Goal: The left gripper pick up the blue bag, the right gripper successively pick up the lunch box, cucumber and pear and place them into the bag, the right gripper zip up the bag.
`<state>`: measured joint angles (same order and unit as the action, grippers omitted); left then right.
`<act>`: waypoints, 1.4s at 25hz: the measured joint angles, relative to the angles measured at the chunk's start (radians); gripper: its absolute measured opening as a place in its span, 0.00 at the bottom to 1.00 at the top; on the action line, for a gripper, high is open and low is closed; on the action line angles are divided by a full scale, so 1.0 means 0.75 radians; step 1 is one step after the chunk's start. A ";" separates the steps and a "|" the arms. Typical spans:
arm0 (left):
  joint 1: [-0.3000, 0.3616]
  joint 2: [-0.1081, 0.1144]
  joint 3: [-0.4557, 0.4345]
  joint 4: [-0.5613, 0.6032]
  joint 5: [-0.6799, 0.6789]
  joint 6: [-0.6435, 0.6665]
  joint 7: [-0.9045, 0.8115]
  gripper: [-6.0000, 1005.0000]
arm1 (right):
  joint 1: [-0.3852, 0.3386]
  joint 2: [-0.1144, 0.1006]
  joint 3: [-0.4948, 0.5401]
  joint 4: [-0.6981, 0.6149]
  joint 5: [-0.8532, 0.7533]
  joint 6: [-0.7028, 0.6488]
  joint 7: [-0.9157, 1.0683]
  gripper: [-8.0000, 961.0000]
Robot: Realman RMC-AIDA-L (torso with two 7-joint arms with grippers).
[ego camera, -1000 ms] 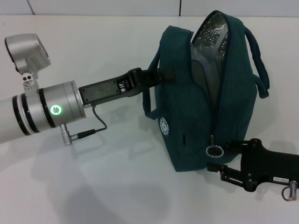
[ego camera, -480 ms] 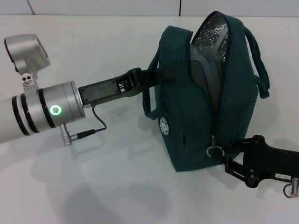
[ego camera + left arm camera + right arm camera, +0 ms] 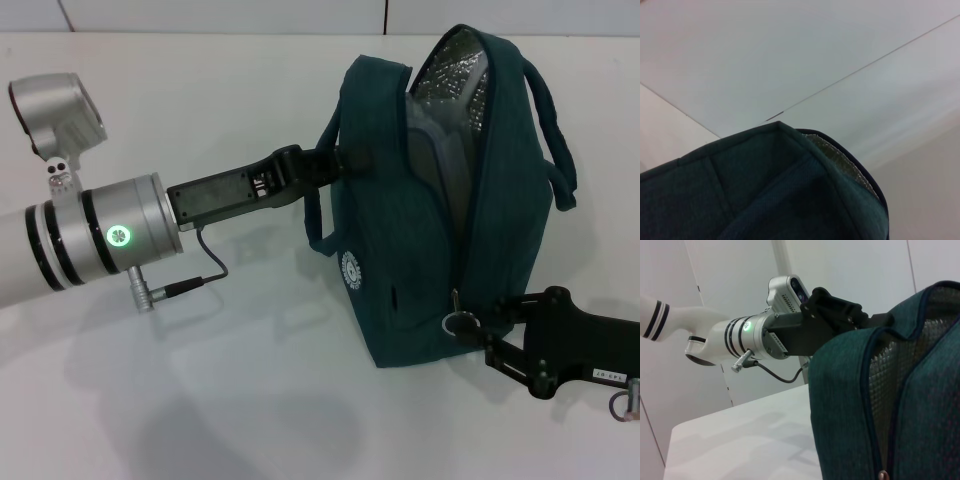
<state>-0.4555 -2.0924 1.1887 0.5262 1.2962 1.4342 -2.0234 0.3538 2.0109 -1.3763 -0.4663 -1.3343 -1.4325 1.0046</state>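
blue bag [image 3: 850, 405]: fills the near side of the view, standing on the white bench [image 3: 740, 440]; teal fabric, dark piping along its edges.
Opening: zipper track parted higher up, silver quilted lining [image 3: 885, 390] showing between the two edges.
Zipper: a small metal slider [image 3: 883, 475] sits low on the track.
left end effector [image 3: 875, 320]: black, reaching in at the bag's upper edge; its fingertips are hidden by the fabric.
Left wrist: silver cylinder with a green light [image 3: 746, 325] and a black cable [image 3: 782, 376] looping beneath.

- The blue bag [image 3: 400, 250] mouth gapes at its far end, narrowing toward the near end.
- Left gripper [image 3: 345, 160] occupies one rim; right gripper [image 3: 470, 322] blocks the near end.
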 joint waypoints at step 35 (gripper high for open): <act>0.027 0.001 -0.011 0.000 -0.002 0.007 0.037 0.16 | -0.067 -0.002 0.158 -0.072 0.001 -0.183 -0.070 0.03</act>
<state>-0.4355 -2.0913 1.1801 0.5261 1.2946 1.4394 -1.9956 0.3038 2.0096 -1.2580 -0.5205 -1.3337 -1.5697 0.9520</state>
